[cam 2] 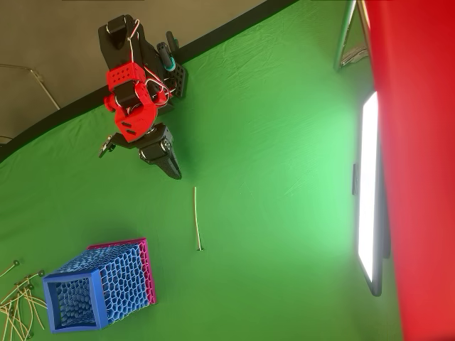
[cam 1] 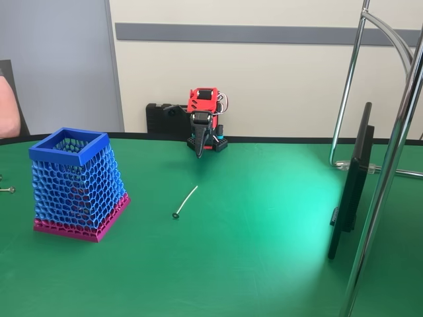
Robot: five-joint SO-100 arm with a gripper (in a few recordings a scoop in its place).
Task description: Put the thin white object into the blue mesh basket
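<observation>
The thin white object (cam 1: 187,200) lies flat on the green table, its small round end toward the front; in the overhead view the thin white object (cam 2: 197,219) runs nearly top to bottom. The blue mesh basket (cam 1: 69,154) stands upright at the left on its magenta base, well apart from the stick. From overhead the basket (cam 2: 124,280) sits at the lower left. My gripper (cam 1: 199,153) hangs at the back of the table on the red and black arm, fingers together, empty. In the overhead view the gripper (cam 2: 175,172) points toward the stick's upper end, a short gap away.
A dark flat screen (cam 1: 350,185) on a chrome stand (cam 1: 390,172) occupies the right side. The round end of another similar stick shows at the left edge. Several similar sticks (cam 2: 15,298) lie in a heap left of the basket. A person's bare arm shows at the left.
</observation>
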